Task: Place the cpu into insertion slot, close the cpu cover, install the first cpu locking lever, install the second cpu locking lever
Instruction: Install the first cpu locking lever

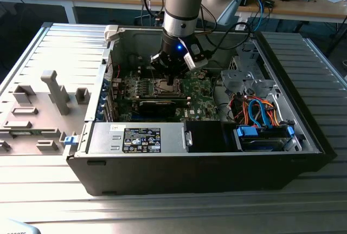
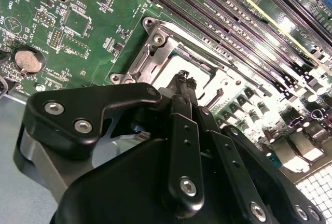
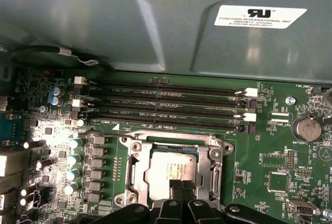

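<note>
Your arm (image 1: pixel 181 1) reaches down into the open computer case (image 1: pixel 190 174), and the gripper (image 1: pixel 172 79) hangs right over the socket (image 1: pixel 165 86) on the motherboard (image 3: pixel 259 182).

In the first wrist view you can see the cpu (image 3: pixel 168 167) seated inside the socket (image 3: pixel 174 137), its pale metal top facing up. The cpu cover (image 3: pixel 209 175) appears to lie flat on the socket, framing the chip on both sides. You cannot tell from these views how the locking levers stand.

The gripper (image 3: pixel 181 186) has its jaws drawn together: the two black fingertips (image 3: pixel 176 184) sit side by side with no gap between them and nothing visible pinched there. They hover at the edge of the chip, on the side of the socket away from the memory slots (image 3: pixel 166 105). The second wrist view shows the same gripper (image 2: pixel 184 83), tips pressed together over the socket's middle.

The memory slots (image 2: pixel 233 32) run just beside the socket, parallel to one edge. A coin battery (image 3: pixel 303 128) sits on the board, well apart from the socket.
</note>
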Robot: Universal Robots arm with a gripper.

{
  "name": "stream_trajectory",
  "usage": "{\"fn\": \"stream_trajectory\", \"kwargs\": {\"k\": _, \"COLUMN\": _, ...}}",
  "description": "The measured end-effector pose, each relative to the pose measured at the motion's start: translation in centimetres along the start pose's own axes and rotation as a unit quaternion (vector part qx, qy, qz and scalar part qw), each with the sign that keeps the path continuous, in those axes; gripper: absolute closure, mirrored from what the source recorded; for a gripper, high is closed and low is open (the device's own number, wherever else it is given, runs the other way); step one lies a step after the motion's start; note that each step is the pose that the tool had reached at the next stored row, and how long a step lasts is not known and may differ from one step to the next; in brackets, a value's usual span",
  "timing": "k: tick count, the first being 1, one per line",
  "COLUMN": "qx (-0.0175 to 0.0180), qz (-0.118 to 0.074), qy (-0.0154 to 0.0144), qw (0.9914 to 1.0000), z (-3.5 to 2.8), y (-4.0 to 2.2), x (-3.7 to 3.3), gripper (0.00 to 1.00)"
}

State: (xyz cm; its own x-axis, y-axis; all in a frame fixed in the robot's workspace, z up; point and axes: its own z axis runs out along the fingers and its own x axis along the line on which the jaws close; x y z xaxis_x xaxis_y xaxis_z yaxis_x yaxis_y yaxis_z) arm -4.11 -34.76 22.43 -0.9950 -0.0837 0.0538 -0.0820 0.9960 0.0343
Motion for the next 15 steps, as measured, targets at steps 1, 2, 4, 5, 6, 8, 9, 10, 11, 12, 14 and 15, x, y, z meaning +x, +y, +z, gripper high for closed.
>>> {"fn": "stream_trajectory", "kwargs": {"k": 1, "qx": 0.0, "qz": -0.001, "qy": 0.0, "qw": 1.0, "z": 0.0, "y": 0.0, "x": 0.0, "gripper": 0.89}}
{"fn": "stream_trajectory", "kwargs": {"k": 2, "qx": 0.0001, "qz": -0.001, "qy": 0.0, "qw": 1.0, "z": 0.0, "y": 0.0, "x": 0.0, "gripper": 0.89}}
{"fn": "stream_trajectory", "kwargs": {"k": 4, "qx": 0.0001, "qz": -0.002, "qy": 0.0001, "qw": 1.0, "z": 0.0, "y": 0.0, "x": 0.0, "gripper": 0.89}}
{"fn": "stream_trajectory", "kwargs": {"k": 5, "qx": 0.0001, "qz": -0.002, "qy": 0.0001, "qw": 1.0, "z": 0.0, "y": 0.0, "x": 0.0, "gripper": 0.89}}
{"fn": "stream_trajectory", "kwargs": {"k": 6, "qx": 0.0002, "qz": -0.003, "qy": 0.0001, "qw": 0.99999, "z": 0.0, "y": 0.0, "x": 0.0, "gripper": 0.89}}
{"fn": "stream_trajectory", "kwargs": {"k": 8, "qx": 0.0002, "qz": -0.005, "qy": 0.0001, "qw": 0.99999, "z": 0.0, "y": 0.0, "x": 0.0, "gripper": 0.89}}
{"fn": "stream_trajectory", "kwargs": {"k": 9, "qx": 0.0003, "qz": -0.005, "qy": 0.0002, "qw": 0.99999, "z": 0.0, "y": 0.0, "x": 0.0, "gripper": 0.89}}
{"fn": "stream_trajectory", "kwargs": {"k": 10, "qx": 0.0003, "qz": -0.006, "qy": 0.0002, "qw": 0.99998, "z": 0.0, "y": 0.0, "x": 0.0, "gripper": 0.89}}
{"fn": "stream_trajectory", "kwargs": {"k": 11, "qx": 0.0003, "qz": -0.006, "qy": 0.0002, "qw": 0.99998, "z": 0.0, "y": 0.0, "x": 0.0, "gripper": 0.89}}
{"fn": "stream_trajectory", "kwargs": {"k": 12, "qx": 0.0004, "qz": -0.007, "qy": 0.0002, "qw": 0.99998, "z": 0.0, "y": 0.0, "x": 0.0, "gripper": 0.89}}
{"fn": "stream_trajectory", "kwargs": {"k": 14, "qx": 0.0004, "qz": -0.008, "qy": 0.0003, "qw": 0.99997, "z": 0.0, "y": 0.0, "x": 0.0, "gripper": 0.89}}
{"fn": "stream_trajectory", "kwargs": {"k": 15, "qx": 0.0005, "qz": -0.008, "qy": 0.0003, "qw": 0.99997, "z": 0.0, "y": 0.0, "x": 0.0, "gripper": 0.89}}
